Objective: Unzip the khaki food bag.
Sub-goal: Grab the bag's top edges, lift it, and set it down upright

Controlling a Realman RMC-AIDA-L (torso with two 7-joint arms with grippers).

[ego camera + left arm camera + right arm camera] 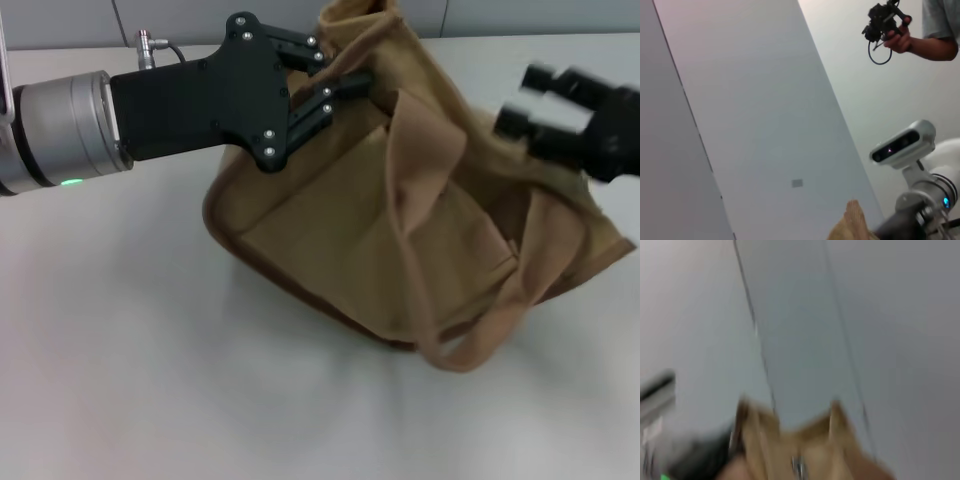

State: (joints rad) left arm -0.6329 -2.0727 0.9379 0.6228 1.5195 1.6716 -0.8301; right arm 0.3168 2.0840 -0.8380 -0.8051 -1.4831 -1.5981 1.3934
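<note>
The khaki food bag (380, 230) lies tilted on the white table, its front pocket facing me and a wide strap handle (480, 340) drooping at the front. My left gripper (345, 85) reaches in from the left and is shut on the bag's raised top corner. A bit of that corner shows in the left wrist view (852, 225). My right gripper (520, 98) hovers at the bag's right top end, open, holding nothing. The right wrist view shows the bag's top (815, 450) with a metal zipper pull (798, 465).
White table (120, 350) all round the bag. Grey wall panels (200, 20) stand behind it. In the left wrist view a person's hand holds a black device (885, 22) high up, and my right wrist camera (902, 142) shows.
</note>
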